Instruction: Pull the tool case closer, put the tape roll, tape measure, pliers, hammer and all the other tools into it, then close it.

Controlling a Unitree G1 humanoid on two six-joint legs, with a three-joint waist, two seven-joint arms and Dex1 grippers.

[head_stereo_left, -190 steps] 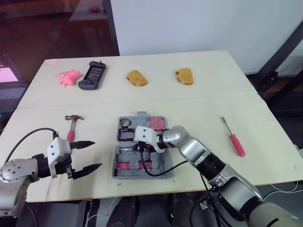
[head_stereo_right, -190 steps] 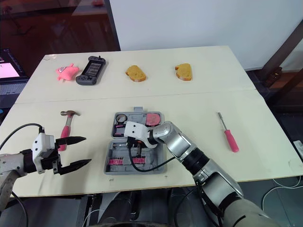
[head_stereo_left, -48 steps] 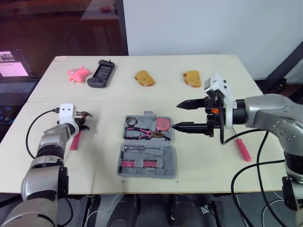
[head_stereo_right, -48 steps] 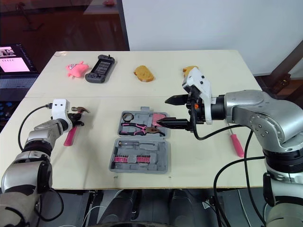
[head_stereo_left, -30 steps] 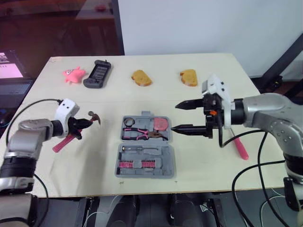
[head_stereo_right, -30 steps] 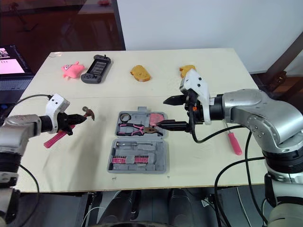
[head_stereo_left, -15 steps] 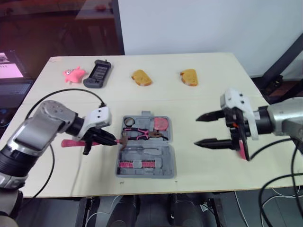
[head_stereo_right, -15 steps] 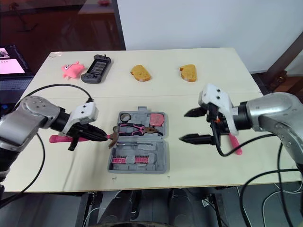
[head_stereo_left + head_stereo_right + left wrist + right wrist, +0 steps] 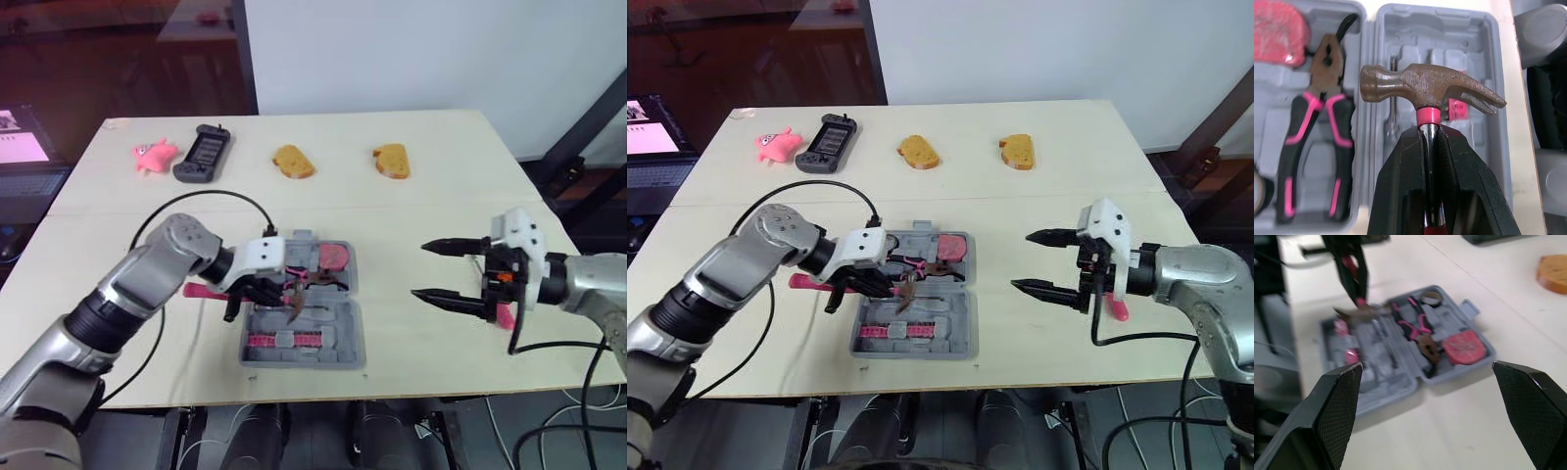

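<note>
Left claw (image 9: 1429, 133) grips hammer (image 9: 1425, 90) over open tool case (image 9: 343, 333); right claw (image 9: 419, 269) spread wide.

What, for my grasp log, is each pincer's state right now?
Left pincer: shut on the hammer, over the open tool case.
Right pincer: open, holding nothing.

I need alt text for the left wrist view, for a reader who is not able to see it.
The left end effector grips a hammer by its neck, just under the brown claw head, above the open grey tool case. In the case's other half lie pink-and-black pliers, with a red tape measure beside them.
</note>
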